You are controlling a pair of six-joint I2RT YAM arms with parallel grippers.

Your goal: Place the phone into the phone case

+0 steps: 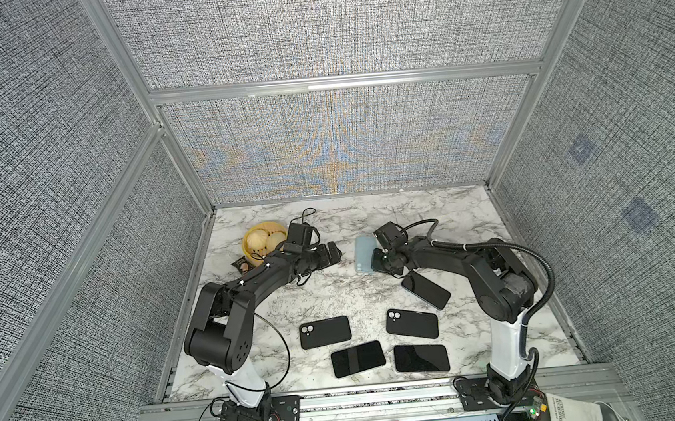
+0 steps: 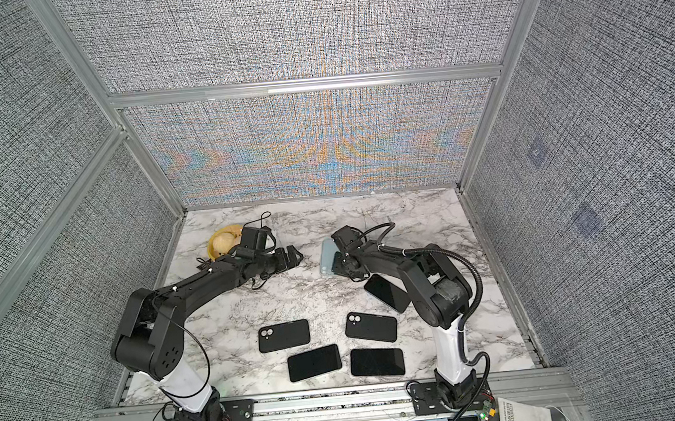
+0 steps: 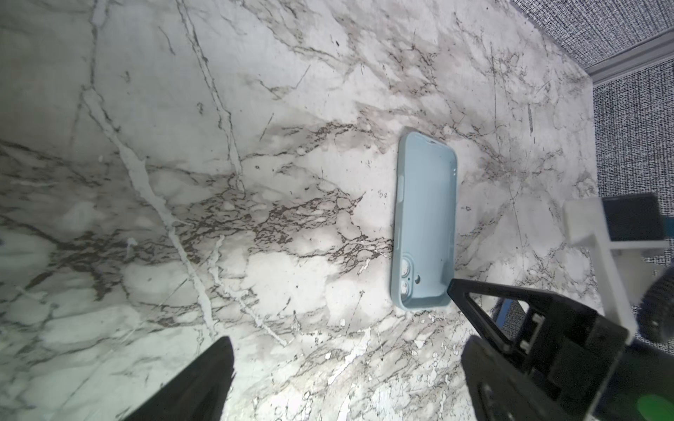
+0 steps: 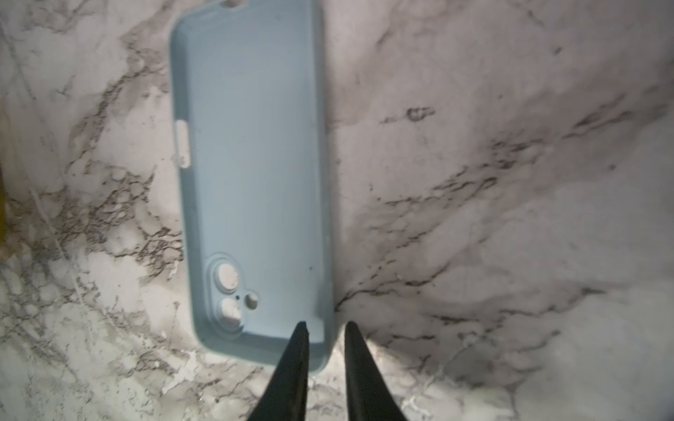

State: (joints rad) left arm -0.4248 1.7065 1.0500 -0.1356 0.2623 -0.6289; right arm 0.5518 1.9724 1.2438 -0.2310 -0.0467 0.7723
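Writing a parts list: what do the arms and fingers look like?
The left arm and right arm are black with white base links. A ribbed black hose runs along the right; a thin cable loops off the left. Fingers are black and pointed.

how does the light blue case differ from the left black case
The light blue case is pale, the left black case dark. The blue one lies far back with the right end effector straddling its rim; the black one sits near the front, untouched. Both lie flat on the marble table with camera cutouts.

Empty light-blue case [image 4: 251, 164] open-side up, dark phone [image 1: 426, 290] nearby
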